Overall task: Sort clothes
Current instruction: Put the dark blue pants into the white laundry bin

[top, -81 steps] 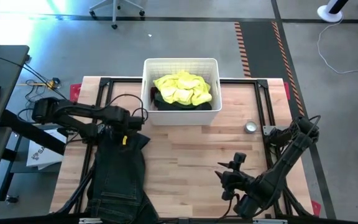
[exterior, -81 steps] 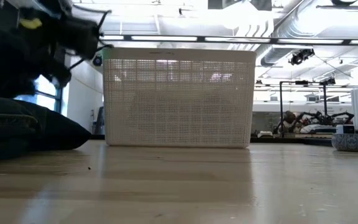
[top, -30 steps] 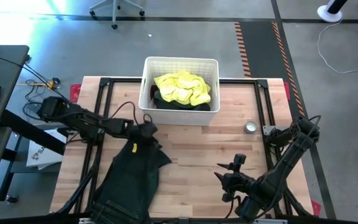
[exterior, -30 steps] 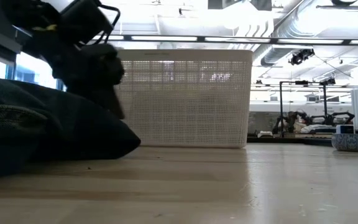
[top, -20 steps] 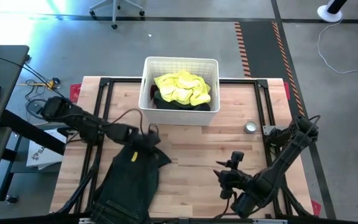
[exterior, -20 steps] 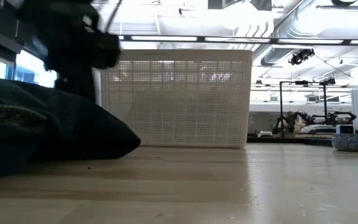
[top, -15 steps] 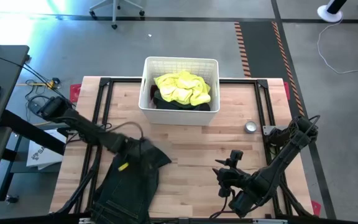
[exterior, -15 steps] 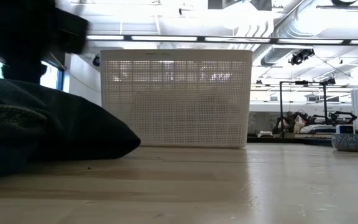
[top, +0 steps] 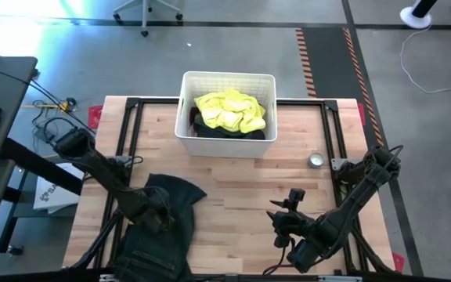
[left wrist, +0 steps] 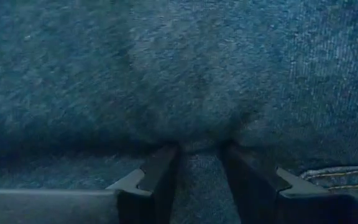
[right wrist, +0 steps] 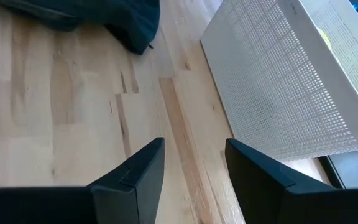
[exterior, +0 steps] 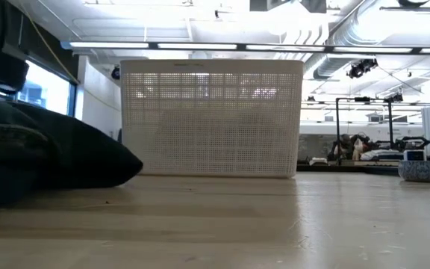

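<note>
Pinching a fold of the jeans, the left pincer is pressed into them, well away from the basket. The right pincer, released, is kept farther off.

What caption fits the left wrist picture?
Left gripper fingers pinch a fold of the dark denim jeans.

Dark blue denim jeans: coarse woven cloth, fuzzy matt nap, pale stitched seam. Left gripper's dark fingers: smooth matt plastic. Pale wooden plank counter: smooth, faint satin sheen, visible grain. White lattice-sided plastic basket: perforated, matt. Bright yellow cloth shirt: soft, crumpled.
</note>
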Controlling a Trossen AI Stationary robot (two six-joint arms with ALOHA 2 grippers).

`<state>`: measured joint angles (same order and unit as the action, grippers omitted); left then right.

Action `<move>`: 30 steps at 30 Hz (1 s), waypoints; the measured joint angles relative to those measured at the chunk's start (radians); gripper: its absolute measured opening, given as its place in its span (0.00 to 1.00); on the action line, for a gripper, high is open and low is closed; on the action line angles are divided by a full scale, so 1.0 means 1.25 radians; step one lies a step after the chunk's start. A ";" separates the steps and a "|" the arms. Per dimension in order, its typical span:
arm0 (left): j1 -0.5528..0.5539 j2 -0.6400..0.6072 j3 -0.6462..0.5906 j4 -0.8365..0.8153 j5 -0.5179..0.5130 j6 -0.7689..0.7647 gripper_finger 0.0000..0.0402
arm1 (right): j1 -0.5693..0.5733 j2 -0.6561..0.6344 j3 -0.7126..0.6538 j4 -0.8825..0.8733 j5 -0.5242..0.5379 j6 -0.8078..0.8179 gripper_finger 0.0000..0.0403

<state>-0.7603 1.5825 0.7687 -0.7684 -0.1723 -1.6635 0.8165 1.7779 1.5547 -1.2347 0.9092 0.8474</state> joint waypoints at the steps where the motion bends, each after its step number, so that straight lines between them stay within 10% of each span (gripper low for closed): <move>1: 0.011 0.016 0.005 0.014 -0.005 0.025 0.33 | -0.004 0.000 0.000 0.002 0.000 0.000 0.41; 10: 0.178 0.065 0.029 0.260 -0.233 0.405 0.32 | -0.094 0.001 0.000 0.103 -0.031 0.016 0.41; 16: 0.243 0.059 0.030 0.639 -0.180 0.824 0.32 | -0.148 0.009 0.000 0.186 -0.132 -0.128 0.41; 30: -0.038 -0.062 0.188 0.391 -0.169 0.488 0.32 | -0.276 0.034 -0.088 0.330 -0.354 -0.364 0.41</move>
<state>-0.8074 1.5056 1.0040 -0.2794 -0.3833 -1.0539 0.4715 1.8210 1.4453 -0.8222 0.4661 0.3924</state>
